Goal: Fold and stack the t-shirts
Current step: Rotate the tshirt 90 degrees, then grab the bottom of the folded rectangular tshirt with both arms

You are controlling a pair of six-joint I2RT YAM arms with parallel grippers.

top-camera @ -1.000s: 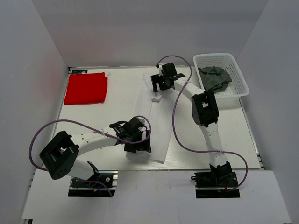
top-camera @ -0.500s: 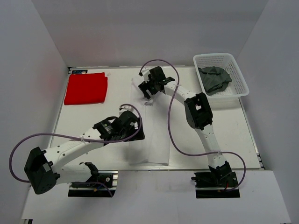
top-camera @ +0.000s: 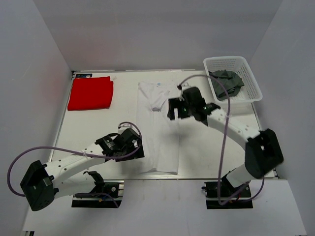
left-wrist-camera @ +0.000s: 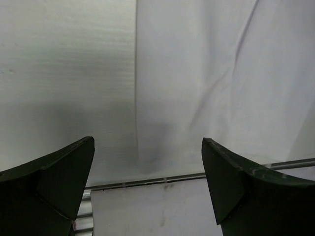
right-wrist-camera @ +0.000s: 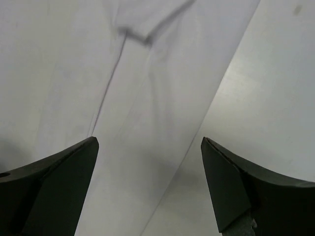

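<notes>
The white t-shirt (top-camera: 156, 129) lies flat as a long narrow strip from the table's back to its front edge, collar tag at the far end. The red t-shirt (top-camera: 90, 93) lies folded at the back left. My left gripper (top-camera: 132, 147) is open and empty at the strip's left edge near the front; its wrist view shows the white cloth (left-wrist-camera: 211, 78) and the table edge. My right gripper (top-camera: 175, 109) is open and empty just right of the strip's upper part; its wrist view shows the folded cloth (right-wrist-camera: 142, 88) below the fingers.
A white mesh basket (top-camera: 250, 78) at the back right holds a grey-green garment (top-camera: 226, 82). White walls close in the table on the left, back and right. The table's front edge (left-wrist-camera: 197, 175) runs just past the shirt's hem.
Both grippers let go of the white shirt, now laid folded lengthwise into a strip. The left gripper moved a little to the left. The right arm swung right and toward the front from the collar.
</notes>
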